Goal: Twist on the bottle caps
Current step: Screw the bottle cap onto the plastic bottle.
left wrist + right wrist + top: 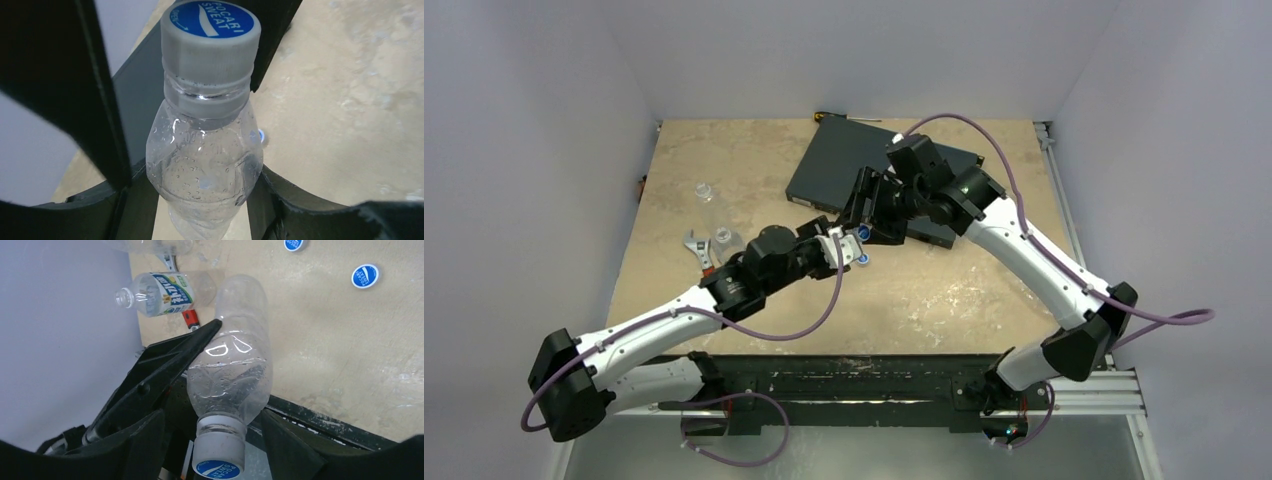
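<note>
A mottled beige table (944,300) sits between pale lilac walls (544,150). Over its middle, the left claw (200,182) is closed on the body of a clear plastic bottle (205,160), which carries a white screw cap with a blue top (210,30). The right claw (212,432) stands wide around that cap, its fingers clear of it. Left of the held bottle lies a metal wrench (696,250); just behind it is a flat black box (844,168). Only the right wrist view shows a labelled, uncapped bottle (155,292) standing upright and two loose blue caps (365,276) on the table beyond the held bottle.
</note>
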{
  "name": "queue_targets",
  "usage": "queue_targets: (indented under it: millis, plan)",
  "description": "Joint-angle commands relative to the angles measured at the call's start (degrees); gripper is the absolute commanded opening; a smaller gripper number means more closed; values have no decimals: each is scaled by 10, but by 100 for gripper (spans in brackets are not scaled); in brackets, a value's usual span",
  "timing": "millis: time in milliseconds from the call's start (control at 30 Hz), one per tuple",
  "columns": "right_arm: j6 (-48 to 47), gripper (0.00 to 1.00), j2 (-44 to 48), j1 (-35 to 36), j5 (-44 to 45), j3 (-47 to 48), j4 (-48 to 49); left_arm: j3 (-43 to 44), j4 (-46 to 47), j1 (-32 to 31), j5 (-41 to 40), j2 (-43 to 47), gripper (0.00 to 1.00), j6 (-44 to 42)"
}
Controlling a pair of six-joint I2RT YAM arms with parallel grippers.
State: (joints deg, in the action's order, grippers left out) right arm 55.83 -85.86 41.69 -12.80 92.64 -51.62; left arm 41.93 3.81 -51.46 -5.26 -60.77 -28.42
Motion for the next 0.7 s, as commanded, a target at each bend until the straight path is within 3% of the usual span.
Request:
queue_targets:
  millis: [0,167,300,467,667]
  plan:
    - [-43,79,50,6,36,15,8,61,-74,32,196,9,14,78]
    - [-104,96,102,4,101,18,-5,91,-172,94,368,-5,14,107]
    - [-202,98,143,2,111,4,3,112,-234,110,476,-28,14,109]
    - [-382,89,185,4,38,-26,8,114,-257,115,575,-51,14,131]
    - [-475,77,227,42,-40,-74,5,108,-261,116,630,-63,13,150]
